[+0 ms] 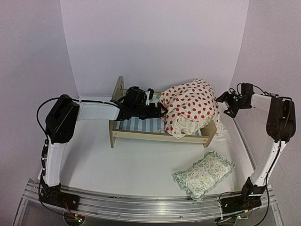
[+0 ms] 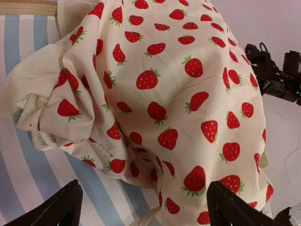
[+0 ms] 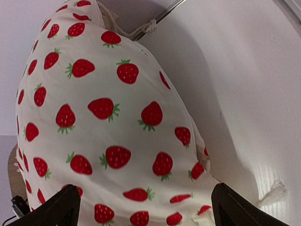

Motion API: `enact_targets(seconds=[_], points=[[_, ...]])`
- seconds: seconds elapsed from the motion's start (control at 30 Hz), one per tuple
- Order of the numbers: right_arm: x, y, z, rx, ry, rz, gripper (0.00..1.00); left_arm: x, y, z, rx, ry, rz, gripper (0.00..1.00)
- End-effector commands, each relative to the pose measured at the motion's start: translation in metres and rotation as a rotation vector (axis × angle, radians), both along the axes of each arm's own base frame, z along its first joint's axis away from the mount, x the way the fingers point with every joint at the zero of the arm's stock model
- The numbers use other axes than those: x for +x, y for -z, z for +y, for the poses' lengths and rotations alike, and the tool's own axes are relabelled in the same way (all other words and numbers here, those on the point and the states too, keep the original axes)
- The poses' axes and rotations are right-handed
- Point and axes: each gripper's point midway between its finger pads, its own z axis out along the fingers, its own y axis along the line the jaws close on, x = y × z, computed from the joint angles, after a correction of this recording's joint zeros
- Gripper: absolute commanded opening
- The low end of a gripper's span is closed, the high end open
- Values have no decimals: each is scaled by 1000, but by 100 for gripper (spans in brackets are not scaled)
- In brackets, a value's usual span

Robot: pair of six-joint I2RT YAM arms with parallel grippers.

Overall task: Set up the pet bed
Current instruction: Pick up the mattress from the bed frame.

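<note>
Seeing wide bare room along the front of the white bench (image 1: 131, 165), between the arm bases and the bed's long front rail. Seeing tighter room at the far side, with the arched headboard close to the white back wall (image 1: 155, 42) and the footboard end sitting near the right wall. Noting the small green floral frilled pillow (image 1: 203, 173) lying flat at front right, well apart from the bed.

Placing the small light-wood pet bed (image 1: 141, 134), with its blue-and-white striped fabric base, across the far middle of the bench, headboard to the left. Finding the cream strawberry-print cushion (image 1: 190, 106) bunched in a heap on the bed's right half, drooping over the front rail.

Hovering the left pincer (image 1: 160, 110) above the striped base, just beside the cushion's left edge, fingers spread wide apart and gripping nothing. Hovering the right pincer (image 1: 225, 104) off the cushion's right side, near the right wall, jaws likewise wide apart and clamping nothing.

Showing plain white walls closing in the bench on three sides.
</note>
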Motion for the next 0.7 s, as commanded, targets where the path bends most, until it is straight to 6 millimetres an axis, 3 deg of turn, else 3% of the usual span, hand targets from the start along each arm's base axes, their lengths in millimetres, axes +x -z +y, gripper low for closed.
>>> enact_targets(seconds=[0.0, 0.2, 0.37, 0.5, 0.67], points=[[35, -12, 12, 188, -60, -90, 98, 9, -35, -26, -146, 33, -39, 93], [51, 11, 16, 263, -72, -64, 97, 10, -17, -50, -168, 103, -10, 93], [54, 18, 22, 310, -106, -74, 85, 6, -10, -67, -210, 173, -18, 91], [53, 9, 29, 375, -139, -108, 61, 5, -11, -77, -250, 204, -28, 80], [52, -23, 38, 463, -196, -193, 16, 6, -26, -79, -289, 208, -56, 49]])
